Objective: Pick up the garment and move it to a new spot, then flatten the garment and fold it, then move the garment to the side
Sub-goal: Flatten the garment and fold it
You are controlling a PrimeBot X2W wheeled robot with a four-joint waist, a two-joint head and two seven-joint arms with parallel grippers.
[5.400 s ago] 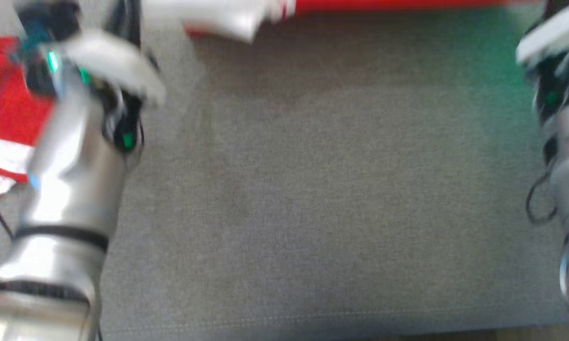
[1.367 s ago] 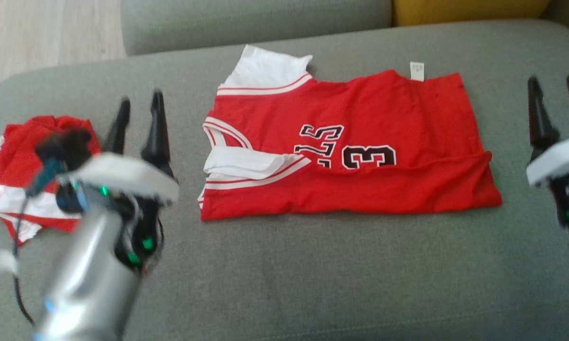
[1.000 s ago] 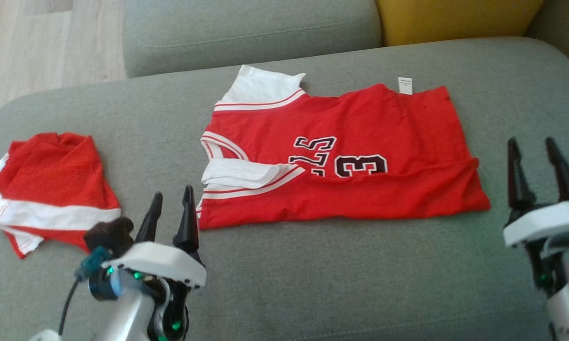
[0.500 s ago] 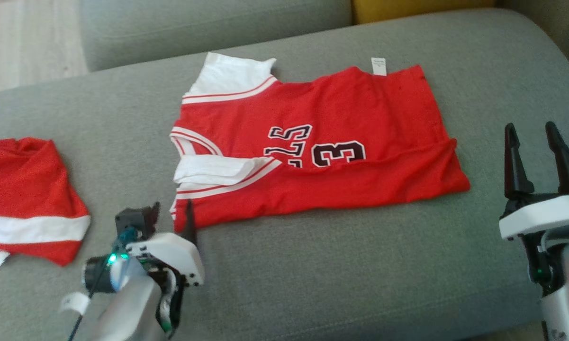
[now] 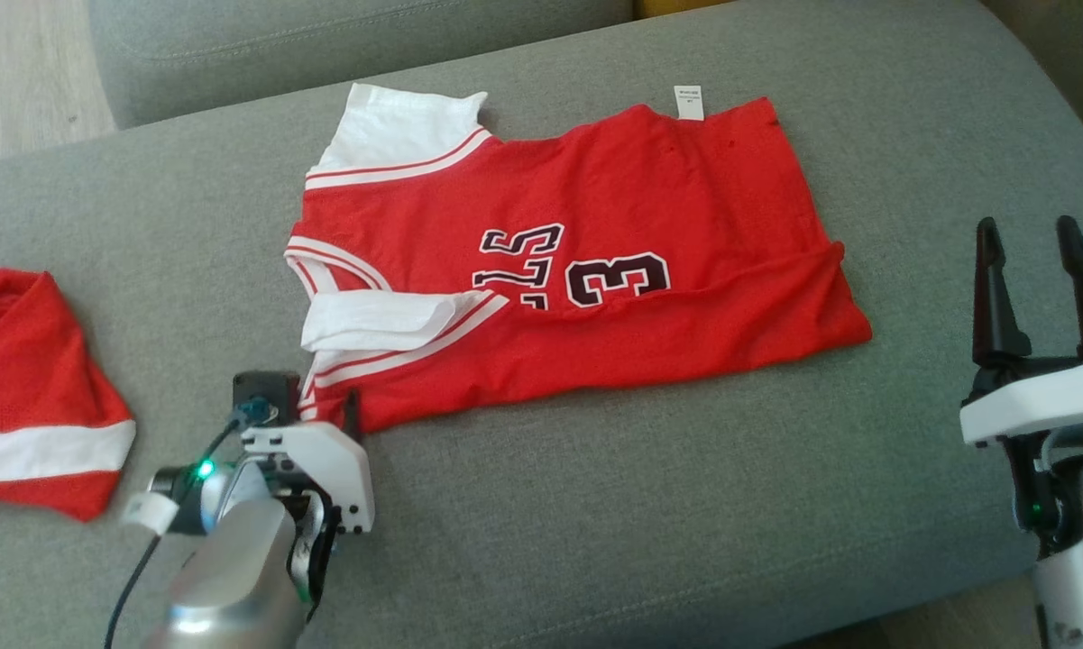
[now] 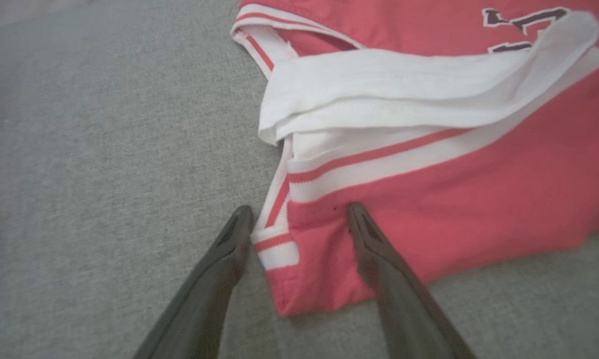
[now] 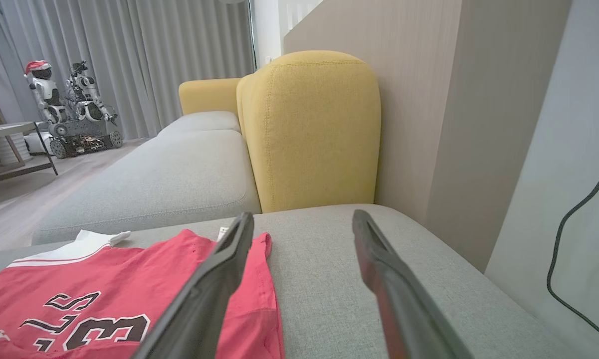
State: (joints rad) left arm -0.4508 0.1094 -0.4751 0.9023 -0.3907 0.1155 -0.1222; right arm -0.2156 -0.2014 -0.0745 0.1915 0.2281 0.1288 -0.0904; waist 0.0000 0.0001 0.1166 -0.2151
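Note:
The garment [image 5: 595, 261] is a red jersey with white trim and black numbers, lying folded lengthwise on the grey couch [image 5: 640, 505]. My left gripper [image 5: 316, 410] is down at its near left corner. In the left wrist view that gripper [image 6: 298, 212] is open, one finger on the couch beside the hem and the other over the red cloth [image 6: 454, 199], so the corner lies between them. My right gripper [image 5: 1026, 230] stands open above the couch, right of the garment and apart from it. The right wrist view has the open gripper [image 7: 303, 217] past the jersey's right end [image 7: 104, 299].
A second red and white garment [image 5: 27, 388] lies crumpled at the couch's left end. A yellow cushion [image 7: 309, 129] and a wall stand behind the right end. Wooden floor [image 5: 18, 72] lies beyond the couch on the left, with another robot [image 7: 65, 109] far off.
The head camera has swung, shifting the whole picture. My left gripper has tipped down and closed in on the garment's near left corner, still open. The right gripper has moved across and up.

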